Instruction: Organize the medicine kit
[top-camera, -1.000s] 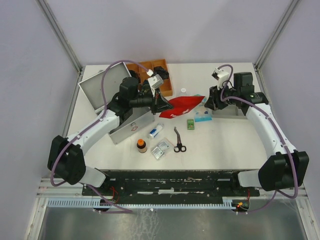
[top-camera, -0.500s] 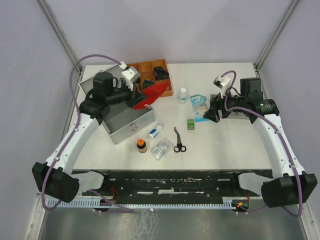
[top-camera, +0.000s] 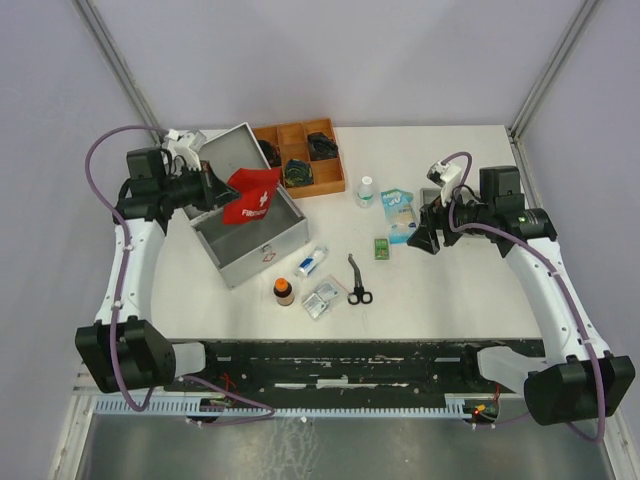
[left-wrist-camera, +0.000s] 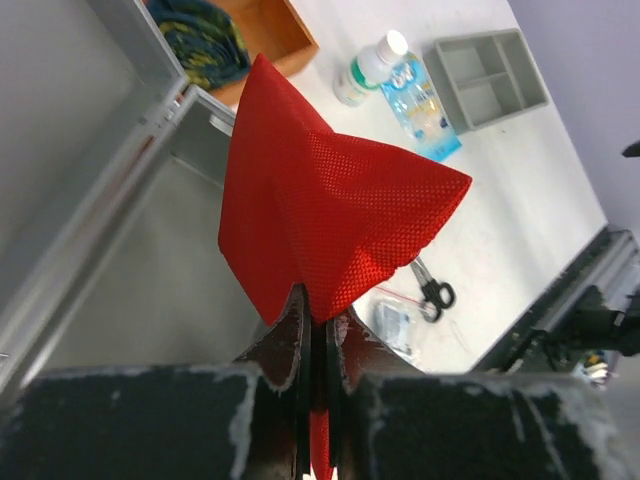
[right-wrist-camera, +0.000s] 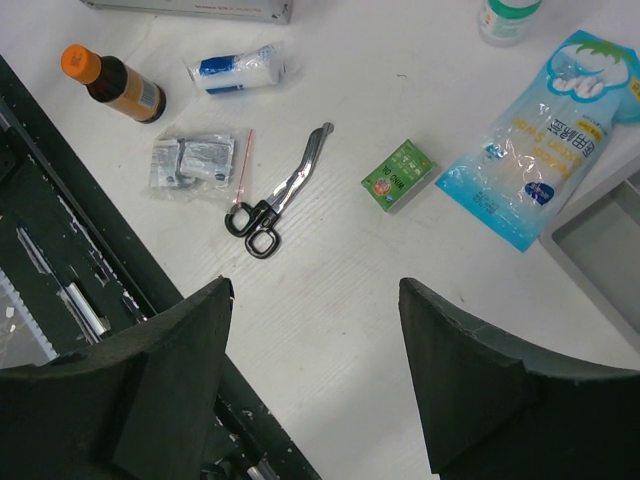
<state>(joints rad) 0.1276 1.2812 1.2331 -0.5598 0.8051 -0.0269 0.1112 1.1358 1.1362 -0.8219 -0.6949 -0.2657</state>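
The medicine kit (top-camera: 270, 243) is a silver-grey case standing open at the left, its lid (top-camera: 232, 150) tilted back. My left gripper (top-camera: 217, 190) is shut on one corner of a red fabric pouch (top-camera: 252, 195) and holds it above the open case. In the left wrist view the pouch (left-wrist-camera: 330, 215) fans out from the pinched fingers of the left gripper (left-wrist-camera: 320, 310), with the case's bare inside (left-wrist-camera: 130, 300) below. My right gripper (top-camera: 426, 238) hangs open and empty over the table (right-wrist-camera: 330, 290), beside a blue packet (top-camera: 398, 212).
Loose on the table lie scissors (right-wrist-camera: 280, 195), a small green box (right-wrist-camera: 398, 175), clear packets (right-wrist-camera: 195, 160), a brown bottle (right-wrist-camera: 110, 82), a blue-white tube (right-wrist-camera: 235, 68) and a white bottle (top-camera: 366, 192). A wooden tray (top-camera: 300, 155) stands at the back, a small grey tray (left-wrist-camera: 490, 75) at the right.
My left arm swung left, carrying the red pouch from the table's middle to above the open case. My right gripper opened and shifted slightly toward the front.
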